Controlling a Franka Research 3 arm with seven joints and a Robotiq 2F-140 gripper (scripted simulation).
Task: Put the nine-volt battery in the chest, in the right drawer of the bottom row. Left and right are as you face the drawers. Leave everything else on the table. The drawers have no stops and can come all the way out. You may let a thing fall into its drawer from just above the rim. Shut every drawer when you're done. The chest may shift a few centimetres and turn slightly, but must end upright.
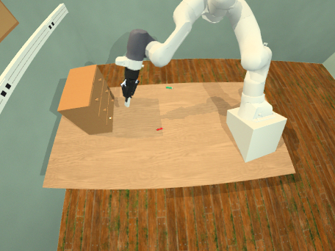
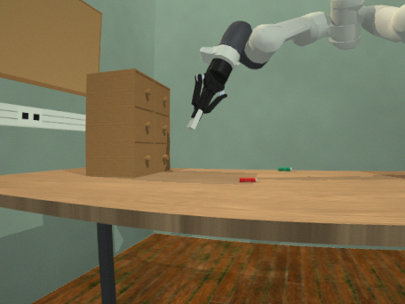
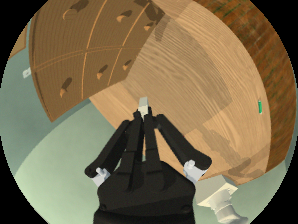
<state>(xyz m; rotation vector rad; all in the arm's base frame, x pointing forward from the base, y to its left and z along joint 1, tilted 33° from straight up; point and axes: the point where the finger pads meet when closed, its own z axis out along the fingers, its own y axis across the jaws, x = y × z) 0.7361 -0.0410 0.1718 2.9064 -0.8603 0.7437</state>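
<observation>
The wooden chest (image 1: 88, 100) stands at the table's left end, with three rows of two drawers; it also shows in the exterior view (image 2: 128, 124) and in the wrist view (image 3: 87, 43). My gripper (image 1: 127, 103) (image 2: 193, 124) hangs in the air in front of the chest's drawer face, tilted towards it at about the middle row. Its fingers (image 3: 144, 104) are shut with nothing between them. The bottom right drawer (image 2: 164, 158) has a dark strip along its far side; I cannot tell whether it is ajar. I see no nine-volt battery in any view.
A small red cylinder (image 1: 159, 128) (image 2: 248, 180) lies on the table right of the chest. A small green cylinder (image 1: 169, 87) (image 2: 284, 169) lies farther back. The robot's white base (image 1: 255, 130) stands at the table's right end.
</observation>
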